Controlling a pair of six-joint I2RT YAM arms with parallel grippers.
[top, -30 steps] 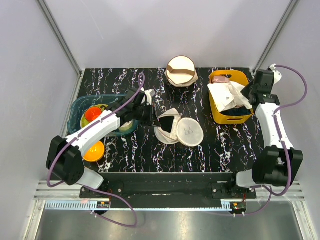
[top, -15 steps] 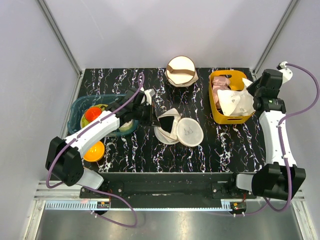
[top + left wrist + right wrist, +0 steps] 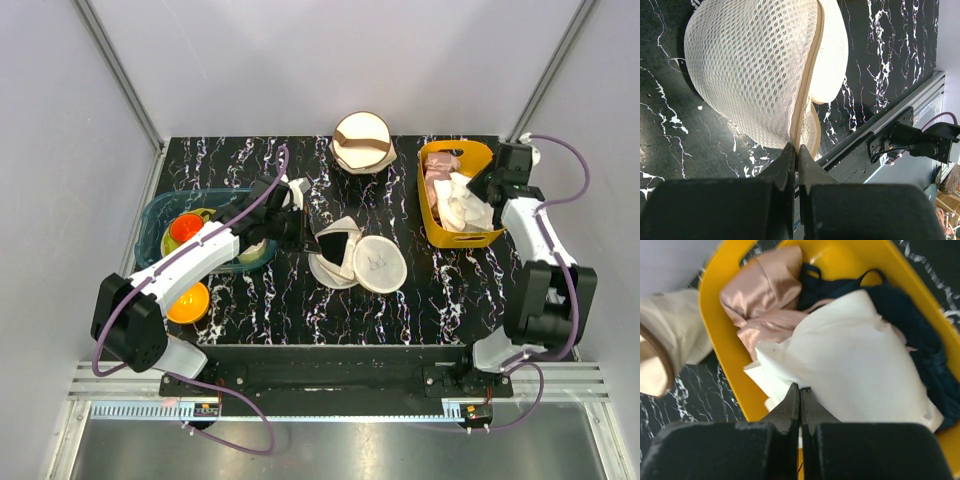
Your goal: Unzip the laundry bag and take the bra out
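The laundry bag (image 3: 372, 264) lies unzipped at mid-frame, pinched at its edge by the closed left claw (image 3: 796, 150), while the right claw (image 3: 800, 388), clamped on the bra (image 3: 462, 206), has lowered it into the yellow basket (image 3: 462, 240) at upper right, removal seemingly complete.

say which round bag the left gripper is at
The white mesh laundry bag mid-table, its zipper edge pinched by the left gripper; the cream brown-banded bag sits apart.
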